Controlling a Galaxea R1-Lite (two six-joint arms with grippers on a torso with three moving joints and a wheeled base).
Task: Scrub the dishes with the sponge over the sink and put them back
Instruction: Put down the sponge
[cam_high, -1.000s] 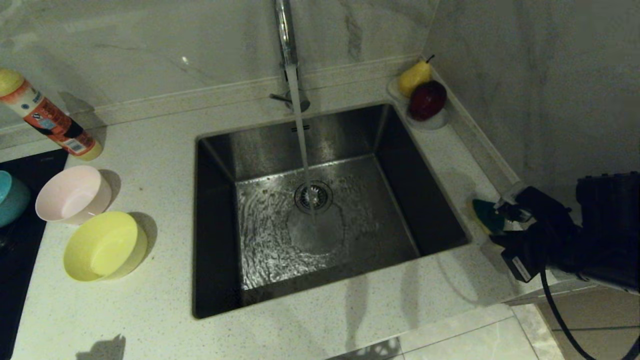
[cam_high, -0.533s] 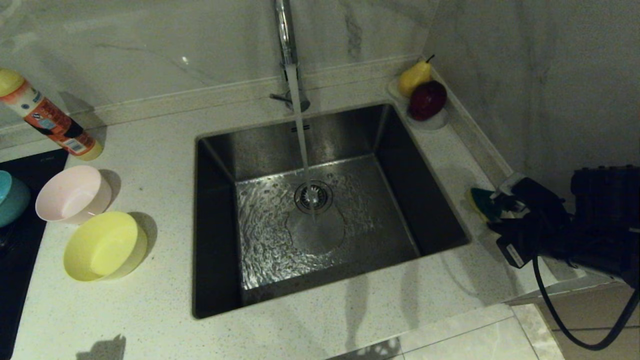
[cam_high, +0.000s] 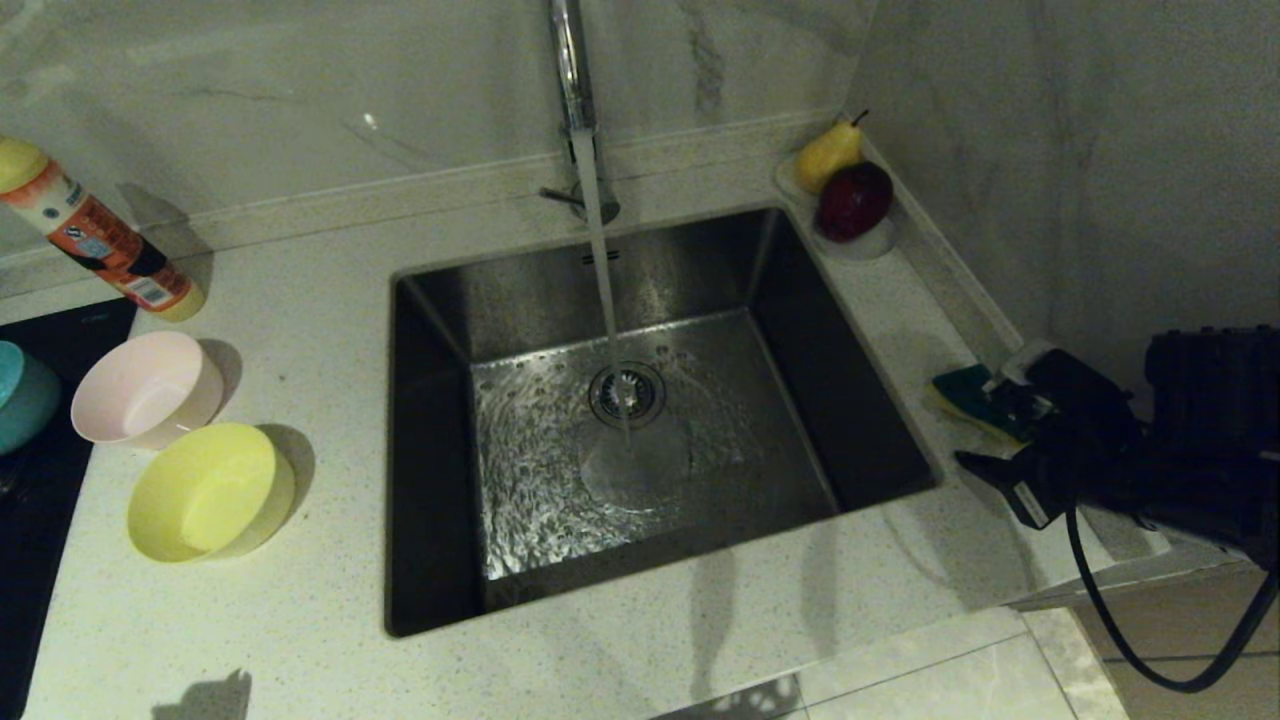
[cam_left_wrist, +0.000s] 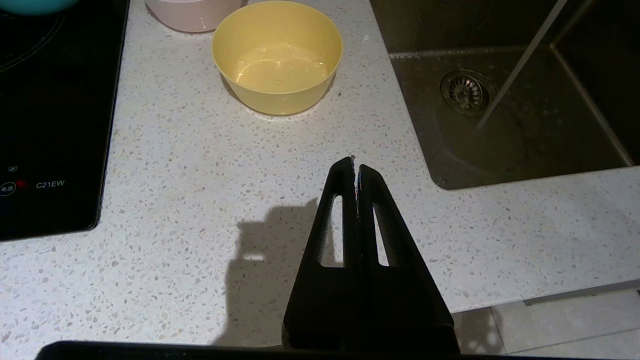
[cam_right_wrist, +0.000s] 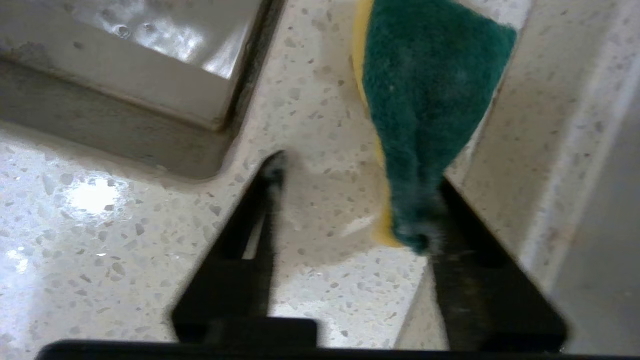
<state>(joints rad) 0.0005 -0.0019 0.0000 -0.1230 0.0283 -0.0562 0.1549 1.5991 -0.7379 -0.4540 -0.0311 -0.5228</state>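
Right gripper low over counter right of sink, reaching in from right, fingers spread. Sponge lies green face up beside backsplash ledge, one end touching far finger, not pinched. Left gripper hangs above near-left counter, fingers pressed together, holding nothing. Yellow bowl and pink bowl upright on counter left of sink; teal bowl at far left edge on black cooktop. Tap running into sink.
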